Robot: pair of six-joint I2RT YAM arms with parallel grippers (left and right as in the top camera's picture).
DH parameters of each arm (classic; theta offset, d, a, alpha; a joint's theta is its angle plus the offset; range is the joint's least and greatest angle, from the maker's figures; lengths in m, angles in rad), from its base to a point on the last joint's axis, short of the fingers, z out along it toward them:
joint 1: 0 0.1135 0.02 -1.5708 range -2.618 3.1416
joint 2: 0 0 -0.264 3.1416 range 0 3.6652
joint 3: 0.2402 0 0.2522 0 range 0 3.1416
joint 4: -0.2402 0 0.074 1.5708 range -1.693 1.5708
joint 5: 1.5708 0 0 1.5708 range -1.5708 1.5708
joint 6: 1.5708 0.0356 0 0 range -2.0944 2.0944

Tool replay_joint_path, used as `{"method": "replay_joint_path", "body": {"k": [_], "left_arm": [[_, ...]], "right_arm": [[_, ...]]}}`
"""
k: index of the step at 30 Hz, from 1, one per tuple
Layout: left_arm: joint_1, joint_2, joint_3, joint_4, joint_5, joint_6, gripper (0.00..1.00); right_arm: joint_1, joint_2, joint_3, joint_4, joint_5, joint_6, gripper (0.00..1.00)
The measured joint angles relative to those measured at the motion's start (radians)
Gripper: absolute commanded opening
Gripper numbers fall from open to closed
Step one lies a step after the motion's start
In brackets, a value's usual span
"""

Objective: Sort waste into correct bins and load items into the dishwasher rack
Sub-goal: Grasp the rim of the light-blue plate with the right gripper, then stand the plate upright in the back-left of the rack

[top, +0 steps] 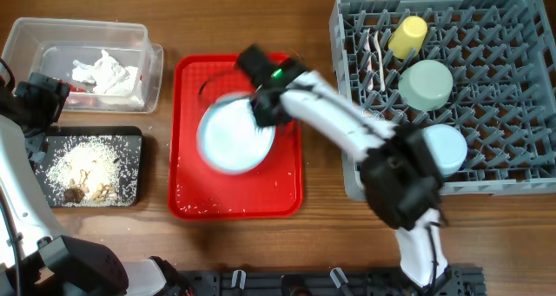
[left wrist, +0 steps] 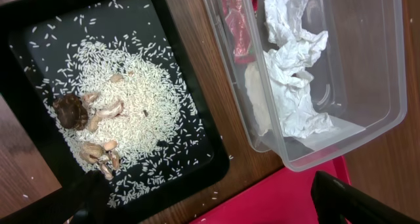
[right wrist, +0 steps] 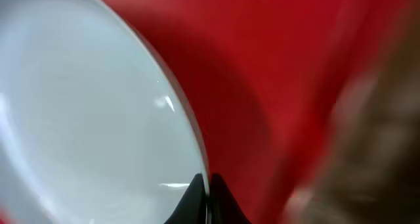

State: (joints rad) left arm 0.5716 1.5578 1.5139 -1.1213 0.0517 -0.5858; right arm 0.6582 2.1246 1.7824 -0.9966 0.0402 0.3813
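Clamping the plate (right wrist: 85, 106) rim, the right claw (right wrist: 208, 198) shows clearly only wrist-side.

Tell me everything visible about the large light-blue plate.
The large light-blue plate is round, smooth and glossy, likely plastic, and looks bare. It is over the red tray, blurred in the overhead view as it is being lifted. The right gripper pinches its rim. Rice grains dot the tray nearby.

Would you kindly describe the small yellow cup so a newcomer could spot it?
Start at the large grey plastic dishwasher rack on the right. Near its far edge sits the small yellow cup, beyond the pale-green bowl. It alone is yellow.
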Motion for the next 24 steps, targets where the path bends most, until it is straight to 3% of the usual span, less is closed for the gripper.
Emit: {"method": "replay_joint_path", "body": {"k": [7, 10, 16, 24], "left_arm": [[0.0, 0.0, 0.0, 0.0, 0.0, 0.0, 1.0], [0.0, 0.0, 0.0, 0.0, 0.0, 0.0, 1.0], [0.0, 0.0, 0.0, 0.0, 0.0, 0.0, 1.0], [0.0, 0.0, 0.0, 0.0, 0.0, 0.0, 1.0]], "right_arm": [[-0.275, -0.336, 0.072, 0.032, 0.32, 0.008, 0.04], [-0.344, -0.4, 0.083, 0.037, 0.436, 0.012, 0.04], [-0.386, -0.355, 0.066, 0.052, 0.605, 0.054, 0.04], [-0.384, -0.146, 0.026, 0.104, 0.749, 0.071, 0.04]]}}
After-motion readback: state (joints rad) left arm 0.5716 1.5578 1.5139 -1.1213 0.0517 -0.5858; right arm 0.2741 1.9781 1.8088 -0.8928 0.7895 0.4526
